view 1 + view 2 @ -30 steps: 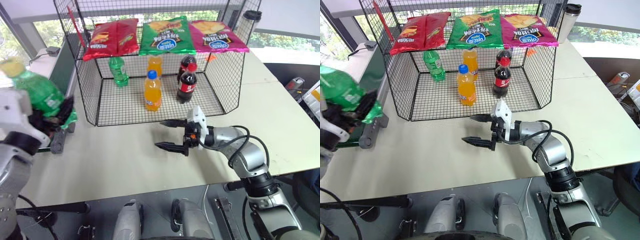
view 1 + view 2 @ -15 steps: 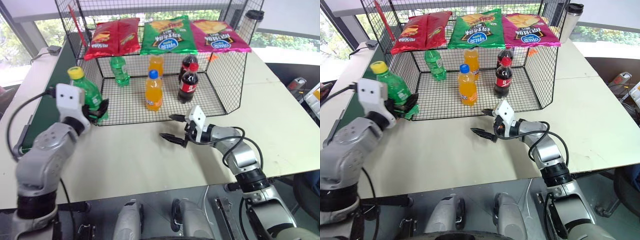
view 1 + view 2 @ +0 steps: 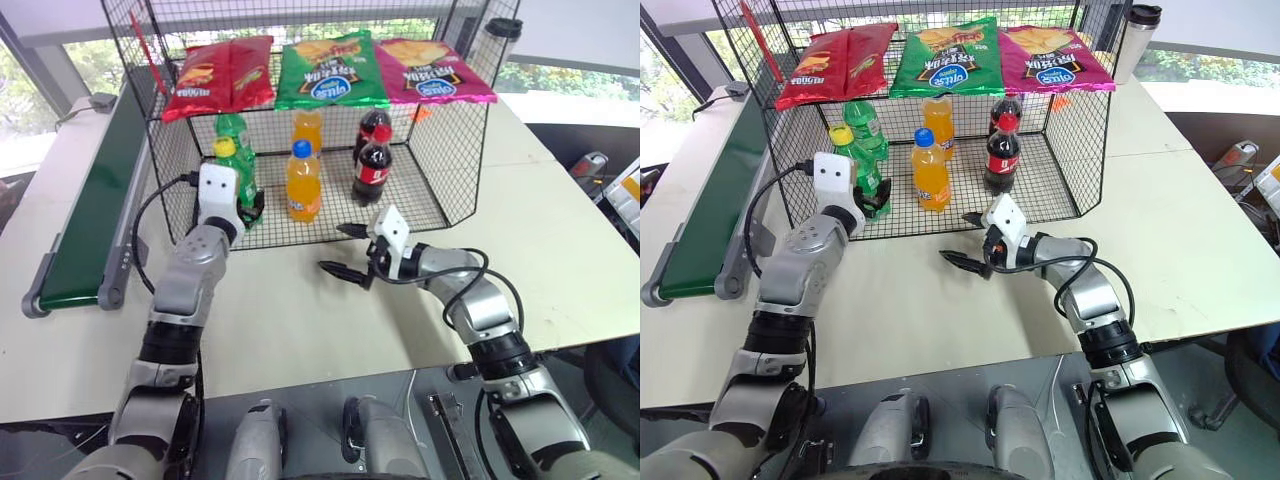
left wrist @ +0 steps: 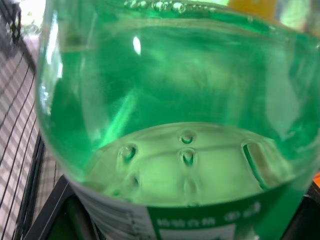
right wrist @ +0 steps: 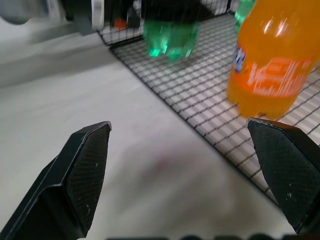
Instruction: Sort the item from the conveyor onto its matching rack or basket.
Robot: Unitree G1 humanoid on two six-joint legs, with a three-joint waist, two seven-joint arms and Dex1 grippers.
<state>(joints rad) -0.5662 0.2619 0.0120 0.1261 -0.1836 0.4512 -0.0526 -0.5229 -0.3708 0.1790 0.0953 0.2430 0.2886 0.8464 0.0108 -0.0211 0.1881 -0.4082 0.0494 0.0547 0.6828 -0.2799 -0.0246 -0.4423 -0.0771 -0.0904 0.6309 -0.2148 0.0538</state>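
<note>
The item, a clear-green bottle (image 3: 236, 176) with a yellow cap, stands upright at the front left corner of the black wire basket (image 3: 455, 150), just over its mesh floor. My left gripper (image 3: 247, 203) is shut on its lower body, and the green plastic (image 4: 165, 100) sits close against the left wrist camera. Whether its base rests on the mesh I cannot tell. The bottle's underside (image 5: 170, 42) also shows in the right wrist view. My right gripper (image 3: 335, 249) hangs open and empty over the table just before the basket's front edge. The dark green conveyor (image 3: 85, 210) runs along the left.
On the basket floor stand a green-capped green bottle (image 3: 232, 128), two orange bottles (image 3: 305, 182) and two cola bottles (image 3: 373, 165). Chip bags (image 3: 330, 70) lie on the basket's top. A dark-lidded silver tumbler (image 3: 1135, 40) stands far right. Bare table lies in front.
My left arm has carried the bottle from beside the conveyor forward, down and to the right, into the basket's front left corner. The right gripper edged slightly toward the basket and stayed open.
</note>
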